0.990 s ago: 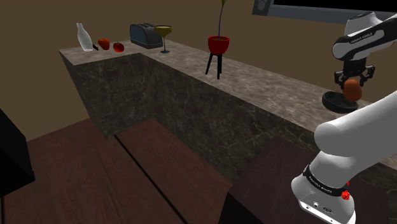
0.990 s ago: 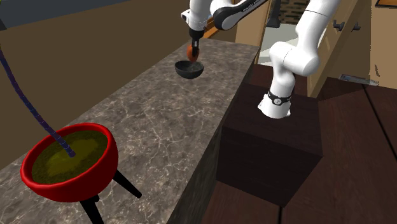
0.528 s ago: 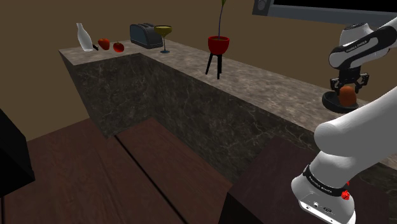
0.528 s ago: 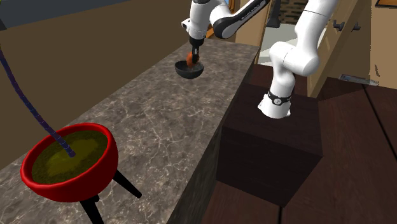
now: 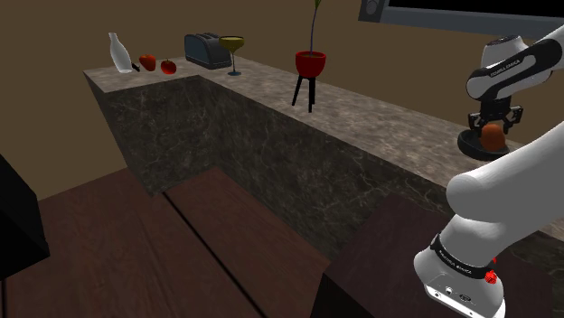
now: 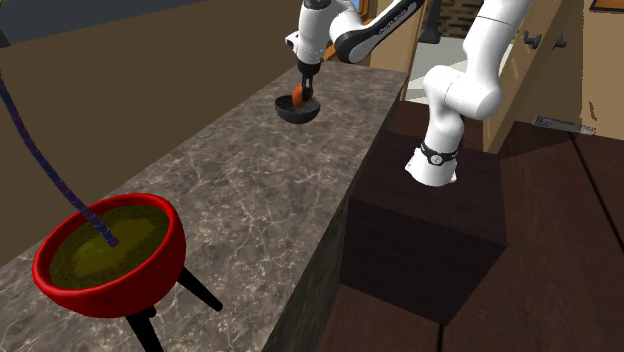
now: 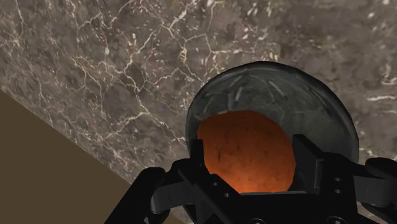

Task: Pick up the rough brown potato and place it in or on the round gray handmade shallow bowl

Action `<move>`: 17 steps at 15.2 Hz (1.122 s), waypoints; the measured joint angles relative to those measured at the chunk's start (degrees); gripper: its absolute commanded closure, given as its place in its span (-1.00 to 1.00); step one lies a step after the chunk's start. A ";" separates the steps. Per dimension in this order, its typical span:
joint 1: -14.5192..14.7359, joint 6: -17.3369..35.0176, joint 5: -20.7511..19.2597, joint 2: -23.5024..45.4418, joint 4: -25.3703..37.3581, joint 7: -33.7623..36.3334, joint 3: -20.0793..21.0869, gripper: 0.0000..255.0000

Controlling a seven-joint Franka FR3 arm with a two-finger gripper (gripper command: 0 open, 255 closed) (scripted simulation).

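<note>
Clasping the orange-brown potato (image 7: 245, 147) between both fingers, the tool (image 7: 249, 156) hangs over the dark bowl (image 7: 270, 83).

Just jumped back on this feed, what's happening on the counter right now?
The arm's black gripper is clasping the orange-brown potato between its fingers and holding it down inside the dark round bowl. The bowl sits on the marble counter, at the end nearest the stand. The potato is not yet released, and I cannot tell whether it touches the bowl's bottom.
</note>
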 measured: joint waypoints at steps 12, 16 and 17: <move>1.10 -7.43 1.58 -4.29 2.32 -0.32 3.21 -1.00; 1.16 -8.08 1.71 -4.64 2.52 -0.41 3.45 -1.00; 1.16 -8.10 1.71 -4.64 2.54 -0.41 3.45 -1.00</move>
